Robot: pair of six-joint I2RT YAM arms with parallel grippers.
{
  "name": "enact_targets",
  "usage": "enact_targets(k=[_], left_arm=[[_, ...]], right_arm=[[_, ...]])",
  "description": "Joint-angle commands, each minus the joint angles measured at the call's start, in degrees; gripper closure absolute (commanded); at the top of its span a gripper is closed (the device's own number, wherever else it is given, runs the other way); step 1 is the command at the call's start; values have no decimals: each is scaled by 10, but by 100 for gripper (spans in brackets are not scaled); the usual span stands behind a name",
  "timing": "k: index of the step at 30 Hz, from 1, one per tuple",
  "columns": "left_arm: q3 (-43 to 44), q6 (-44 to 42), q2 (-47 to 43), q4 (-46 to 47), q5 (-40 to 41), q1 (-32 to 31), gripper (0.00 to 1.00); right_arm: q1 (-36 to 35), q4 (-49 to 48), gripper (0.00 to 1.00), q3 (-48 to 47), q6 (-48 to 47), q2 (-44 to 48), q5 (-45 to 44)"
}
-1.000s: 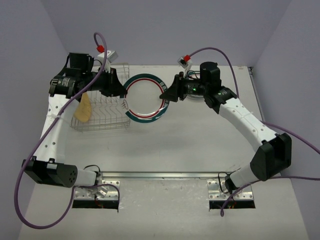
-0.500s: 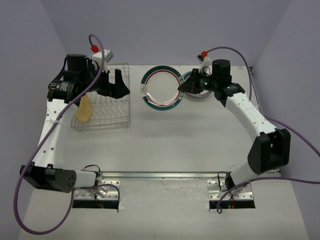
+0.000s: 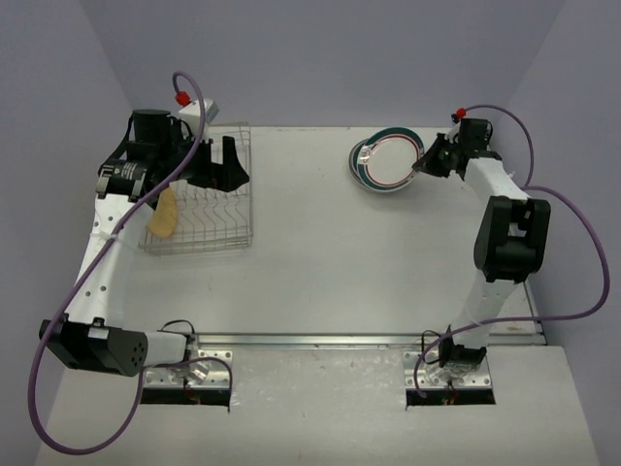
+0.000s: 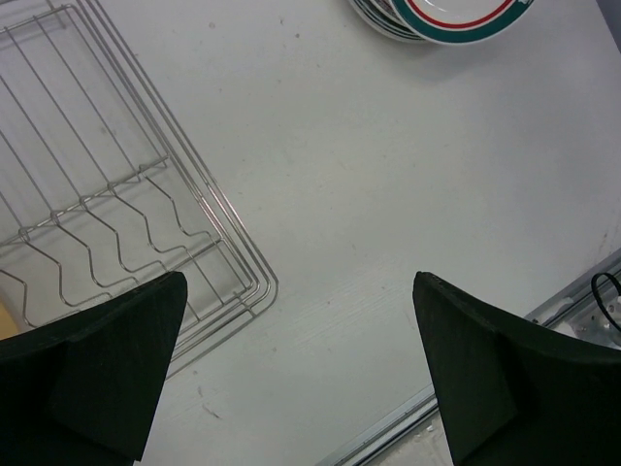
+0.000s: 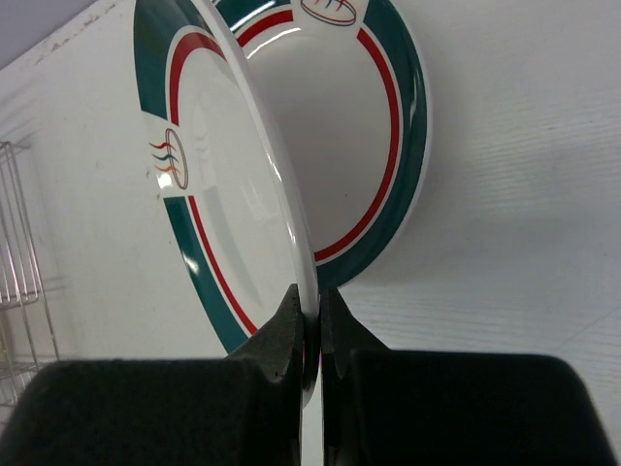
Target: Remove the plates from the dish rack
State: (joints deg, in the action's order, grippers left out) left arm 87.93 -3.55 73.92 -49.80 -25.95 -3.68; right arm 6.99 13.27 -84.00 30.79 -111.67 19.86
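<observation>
Change over the last second: the banded plate (image 3: 390,161) was held between both arms beside the rack (image 3: 199,221). It now hangs at the far right of the worktop (image 3: 320,282), carried by the right arm alone.

Right jaws: clamped on the plate's near rim, seen clearly in the wrist view (image 5: 218,184). The plate is tilted over the stack (image 5: 393,146); we cannot tell whether its far edge touches yet.

Left jaws: spread wide and holding nothing, above the rack's right end (image 4: 97,214).

Reading: handover done, and this plate is one lowering and release away from being unloaded. A steep tilt could make it slide off the stack on release.

Remaining: the tan plate (image 3: 163,212), the only one we can see in the rack, at its left end.
</observation>
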Motion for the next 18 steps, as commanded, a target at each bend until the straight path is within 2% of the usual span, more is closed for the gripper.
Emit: enact_targets(k=[1, 9, 11, 12, 13, 14, 16, 18], left_arm=[[-16, 3, -29, 25, 12, 5, 0], [-32, 0, -42, 23, 20, 8, 0], [-32, 0, -42, 22, 21, 8, 0], [-32, 0, -41, 22, 22, 8, 0], [-33, 0, -41, 21, 22, 8, 0], [-34, -1, -41, 21, 21, 8, 0], [-35, -1, -40, 21, 22, 8, 0], [-35, 1, -40, 23, 22, 8, 0]], right_arm=[[5, -34, 100, -69, 6, -23, 1], [9, -23, 100, -117, 14, -81, -6], [10, -12, 94, -129, 9, -94, -13], [10, -9, 89, -136, 8, -99, -16], [11, -3, 79, -142, 4, -104, -16], [11, 12, 64, -151, -2, -109, -13], [11, 42, 22, -174, -9, -122, -6], [11, 62, 18, -184, -13, -126, -4]])
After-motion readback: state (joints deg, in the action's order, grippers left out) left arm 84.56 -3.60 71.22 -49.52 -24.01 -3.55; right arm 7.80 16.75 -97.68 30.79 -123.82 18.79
